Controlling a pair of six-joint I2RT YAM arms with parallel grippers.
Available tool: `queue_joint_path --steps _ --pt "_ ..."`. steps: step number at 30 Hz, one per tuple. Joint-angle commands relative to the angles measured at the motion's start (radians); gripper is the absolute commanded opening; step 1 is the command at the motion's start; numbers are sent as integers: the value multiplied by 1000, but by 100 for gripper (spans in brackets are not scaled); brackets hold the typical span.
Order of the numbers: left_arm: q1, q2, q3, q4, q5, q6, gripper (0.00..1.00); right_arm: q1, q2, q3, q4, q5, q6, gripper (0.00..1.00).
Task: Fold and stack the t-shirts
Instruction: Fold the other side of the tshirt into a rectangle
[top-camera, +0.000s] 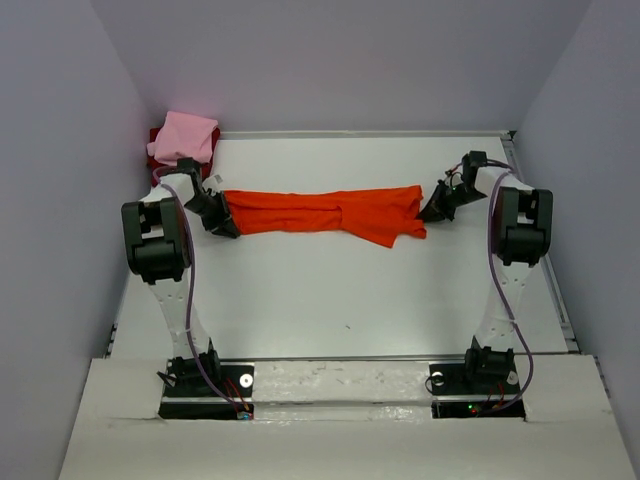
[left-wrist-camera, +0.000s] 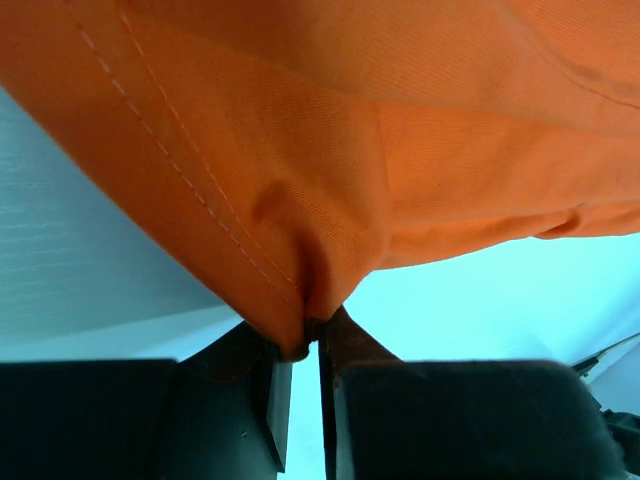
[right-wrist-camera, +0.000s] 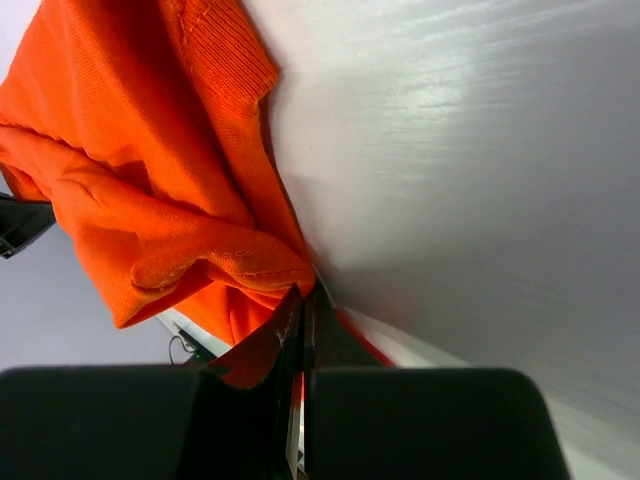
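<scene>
Spanning the table: the orange-red t-shirt (top-camera: 320, 212) is drawn out into a long, narrow band running left to right across the far half of the white table (top-camera: 330, 300). It is gathered lengthwise rather than spread flat.
Left end of the band: it is held by the left gripper (top-camera: 224, 222), close to the left wall.
Left claw: it is closed down on a stitched edge of the orange-red cloth. In the wrist view a puckered fold is pinched between the tips of the fingers (left-wrist-camera: 262, 400), with a thin slit left between them lower down.
Right end of the band: a wider, crumpled bunch is seen here, and a ribbed strip is shown in the wrist view. This end is met by the right gripper (top-camera: 434, 210).
Right claw: it is clamped tight, the fingers (right-wrist-camera: 335, 350) pressed together with a hemmed fold of the orange-red cloth caught between them.
Height of the cloth: whether the middle of the band rests on the table or hangs just above it cannot be told.
Stack at the far left corner: the pink t-shirt (top-camera: 186, 135) is folded small and laid on top of the dark red t-shirt (top-camera: 155, 157), of which only the edges are shown.
Gap to the stack: the stack is set just behind the left gripper and apart from the orange-red band.
</scene>
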Motion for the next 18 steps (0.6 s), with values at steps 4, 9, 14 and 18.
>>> queue_joint_path --steps 4,9,14,18 --pt "2 -33 13 -49 -53 -2 21 -8 -48 -17 -9 42 -33 0" --pt "2 -36 63 -52 -74 -16 41 -8 -40 1 -12 38 -29 0" --pt "4 -47 56 -41 -94 -28 21 -8 -43 -8 -16 45 -30 0" --pt "2 -47 50 -38 -128 -33 15 -17 -51 -19 -17 50 -36 0"
